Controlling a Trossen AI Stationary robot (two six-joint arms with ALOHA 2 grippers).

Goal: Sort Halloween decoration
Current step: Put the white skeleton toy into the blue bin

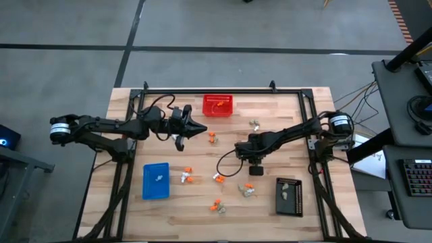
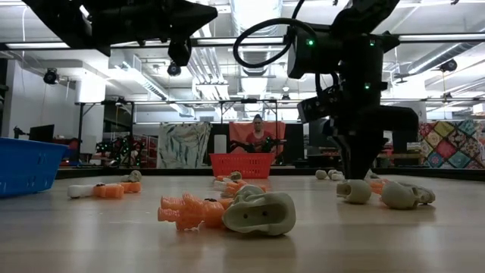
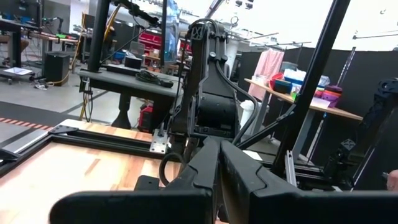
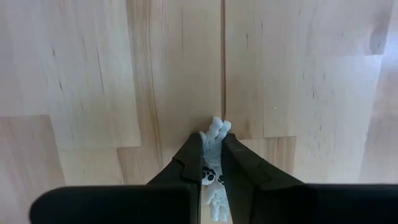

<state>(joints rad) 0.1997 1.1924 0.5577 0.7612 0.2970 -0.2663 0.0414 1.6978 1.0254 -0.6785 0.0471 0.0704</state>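
Closest to the low camera, an orange trinket [image 2: 189, 211] lies touching a pale grey-beige skull-like piece [image 2: 260, 212] on the wooden table [image 2: 424, 243]; further back, more pale pieces [image 2: 383, 192] sit at the foot of the right gripper [image 2: 362, 173], which stands pointing straight down at the boards.

The right wrist view shows what that gripper [image 4: 211, 163] has: a small white skeleton figure [image 4: 214, 134] pinched between the two dark fingers, which are nearly closed on it, its limbs poking out beyond the tips and its dark-eyed face visible in the narrow gap. It is still down at the wood, not lifted. From above, this gripper [image 1: 256, 160] is near the table's middle.

The step in hand appears to be a pick of a white piece. The next move would call for a clean lift without losing so thin a figure, then a carry to whichever container takes white ones; the black tray [image 1: 289, 204] just near already holds pale pieces, the blue tray [image 1: 156, 190] one pale item, and the red mesh basket [image 1: 218, 105] at the far edge something orange.

The left gripper [image 1: 196, 129] waits above the table, short of the basket, its fingers pressed together and empty. Many orange trinkets [image 1: 212, 137] remain scattered, so sorting looks far from finished
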